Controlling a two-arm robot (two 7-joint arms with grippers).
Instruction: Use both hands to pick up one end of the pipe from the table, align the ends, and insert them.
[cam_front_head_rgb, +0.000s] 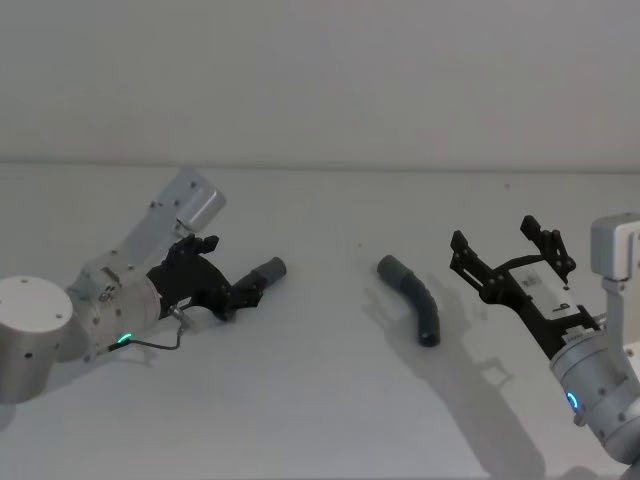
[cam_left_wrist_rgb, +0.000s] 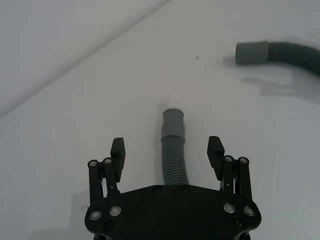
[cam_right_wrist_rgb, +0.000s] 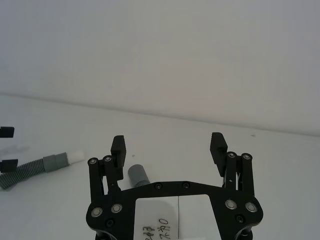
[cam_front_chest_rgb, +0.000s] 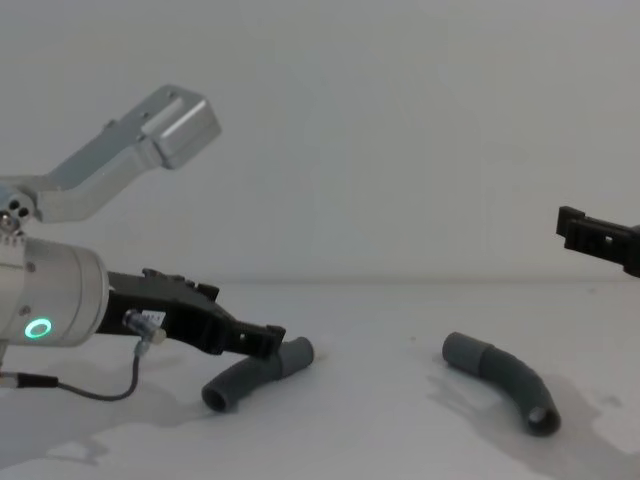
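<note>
The left gripper is straddling one pipe piece, fingers spread apart, while the right gripper is hovering released near the other piece.

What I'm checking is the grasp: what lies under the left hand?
A ribbed grey hose piece lies on the table between the left hand's open fingers, cuff pointing ahead. The palm plate covers its rear stretch.

The left gripper and right gripper are black. The ribbed hose piece at the left gripper is dark grey, like the other piece. The table is white.
</note>
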